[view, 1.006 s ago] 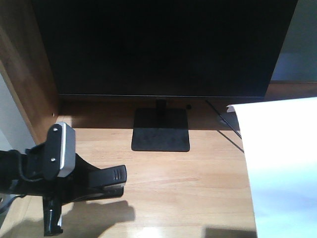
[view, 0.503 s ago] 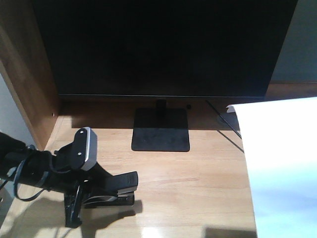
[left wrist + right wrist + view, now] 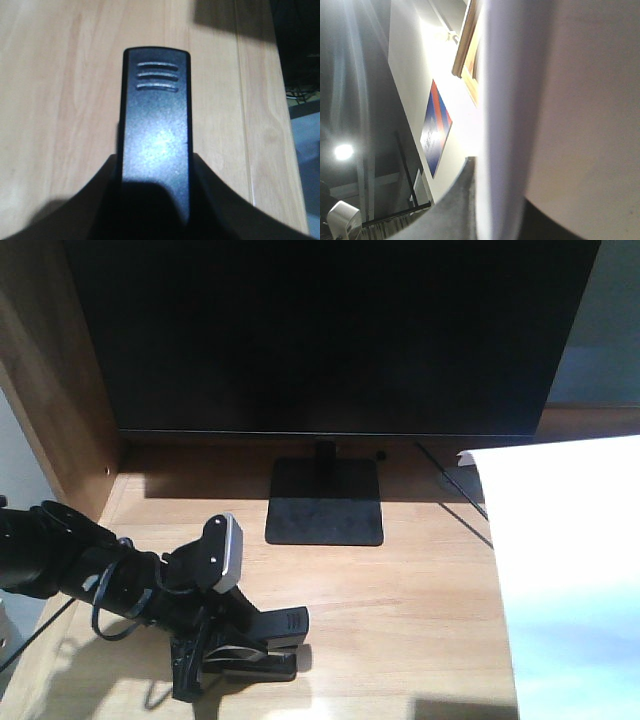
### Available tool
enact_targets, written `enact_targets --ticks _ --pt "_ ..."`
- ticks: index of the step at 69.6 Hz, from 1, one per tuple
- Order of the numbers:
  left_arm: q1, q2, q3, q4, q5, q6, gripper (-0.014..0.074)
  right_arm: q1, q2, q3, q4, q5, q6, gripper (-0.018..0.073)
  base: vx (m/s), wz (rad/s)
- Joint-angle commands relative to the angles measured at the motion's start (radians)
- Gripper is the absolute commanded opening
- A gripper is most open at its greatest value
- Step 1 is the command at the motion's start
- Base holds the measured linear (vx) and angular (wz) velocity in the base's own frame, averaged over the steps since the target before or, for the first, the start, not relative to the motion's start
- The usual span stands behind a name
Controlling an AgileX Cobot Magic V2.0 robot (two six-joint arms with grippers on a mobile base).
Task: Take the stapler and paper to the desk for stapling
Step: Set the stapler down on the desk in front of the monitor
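Pale wooden desk (image 3: 400, 600) lies under your left gripper (image 3: 208, 645), which pinches the stapler (image 3: 155, 140) at the surface. Your right gripper (image 3: 495, 215) seems pressed together on the paper (image 3: 570, 580), held raised. I judge both have arrived, and that laying down and stapling remain.

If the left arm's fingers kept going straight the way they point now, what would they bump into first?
Probably the bare desk: the left fingers, shut on the stapler, point low across the wood with nothing right ahead. The paper is farther right, but depth is unclear.
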Motion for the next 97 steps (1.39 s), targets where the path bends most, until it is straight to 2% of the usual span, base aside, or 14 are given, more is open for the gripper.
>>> enact_targets --ticks 1,25,38,53,64,71,77,81,97 --pt "-0.009 -0.016 -0.026 -0.065 0.033 0.02 -0.0006 -0.006 0.014 -0.031 0.014 -0.033 -0.011 -0.0006 0.0 0.0" --pt "-0.009 0.009 -0.025 -0.059 0.027 0.02 0.0012 -0.006 0.014 -0.031 0.014 -0.033 -0.011 -0.0006 0.0 0.0" --pt "-0.008 0.009 -0.025 -0.059 0.027 0.02 0.0085 -0.006 0.014 -0.031 0.014 -0.033 -0.011 -0.0006 0.0 0.0" --pt "-0.008 0.009 -0.025 -0.059 0.027 0.012 0.0283 -0.006 0.014 -0.031 0.014 -0.033 -0.011 -0.0006 0.0 0.0" --pt "-0.008 0.009 -0.025 -0.059 0.046 0.007 0.0508 -0.006 0.014 -0.031 0.014 -0.033 -0.011 -0.0006 0.0 0.0" --pt "-0.008 0.008 -0.025 -0.059 0.045 -0.083 0.0654 -0.006 0.014 -0.031 0.014 -0.033 -0.011 -0.0006 0.0 0.0" --pt "-0.008 0.008 -0.025 -0.059 0.039 -0.151 0.0736 -0.006 0.014 -0.031 0.014 -0.033 -0.011 -0.0006 0.0 0.0" --pt "-0.008 0.007 -0.025 -0.059 0.038 -0.172 0.0733 -0.006 0.014 -0.031 0.014 -0.033 -0.011 -0.0006 0.0 0.0" --pt "-0.008 -0.005 -0.025 -0.058 0.045 -0.169 0.068 -0.006 0.014 -0.031 0.014 -0.033 -0.011 -0.0006 0.0 0.0"
